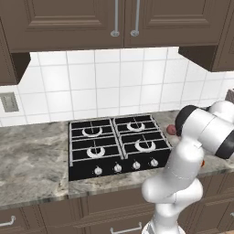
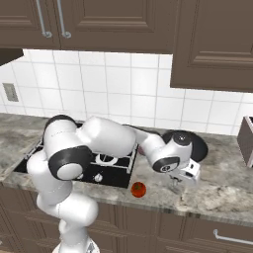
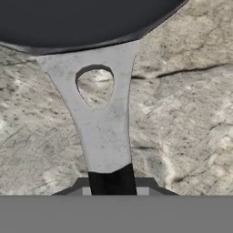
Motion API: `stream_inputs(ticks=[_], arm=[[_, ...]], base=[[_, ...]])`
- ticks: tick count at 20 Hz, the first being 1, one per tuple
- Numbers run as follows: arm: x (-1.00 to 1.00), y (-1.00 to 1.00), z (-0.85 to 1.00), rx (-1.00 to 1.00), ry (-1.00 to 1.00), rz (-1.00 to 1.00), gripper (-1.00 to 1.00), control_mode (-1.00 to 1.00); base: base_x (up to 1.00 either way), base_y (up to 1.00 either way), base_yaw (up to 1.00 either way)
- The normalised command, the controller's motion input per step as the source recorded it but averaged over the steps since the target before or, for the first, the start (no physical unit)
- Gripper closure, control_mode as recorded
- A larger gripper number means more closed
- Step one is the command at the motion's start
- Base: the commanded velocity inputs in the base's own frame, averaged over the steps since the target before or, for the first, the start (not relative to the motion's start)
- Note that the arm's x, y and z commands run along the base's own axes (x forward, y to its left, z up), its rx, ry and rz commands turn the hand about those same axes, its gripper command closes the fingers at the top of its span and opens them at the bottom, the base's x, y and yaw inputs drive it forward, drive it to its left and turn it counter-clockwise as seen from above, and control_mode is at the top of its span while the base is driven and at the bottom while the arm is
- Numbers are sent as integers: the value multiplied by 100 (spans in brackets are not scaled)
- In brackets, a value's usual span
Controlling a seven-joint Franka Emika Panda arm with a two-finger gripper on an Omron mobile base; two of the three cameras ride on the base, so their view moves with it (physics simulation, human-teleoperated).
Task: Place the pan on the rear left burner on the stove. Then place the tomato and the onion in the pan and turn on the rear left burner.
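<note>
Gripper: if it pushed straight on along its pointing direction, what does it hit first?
The gripper is shut on the pan's handle, so going on down it would first meet the counter under the handle. Below is bare counter; depth is unclear.

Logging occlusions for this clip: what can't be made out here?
- Pan, right base view: the arm covers most of it; in the hand view its rim runs off the top.
- Onion, left base view: partly behind the arm.
- Gripper, right base view: fingertips too small to read.
</note>
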Motion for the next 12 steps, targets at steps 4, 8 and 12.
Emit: stream_inputs(ticks=[4, 8, 12], arm=[[0, 41, 38, 0, 2, 0, 100, -100], [0, 49, 46, 0, 4, 0, 100, -100], [0, 58, 36, -2, 1, 0, 100, -100]], base=[[0, 0, 0], [0, 0, 0], [0, 0, 0]])
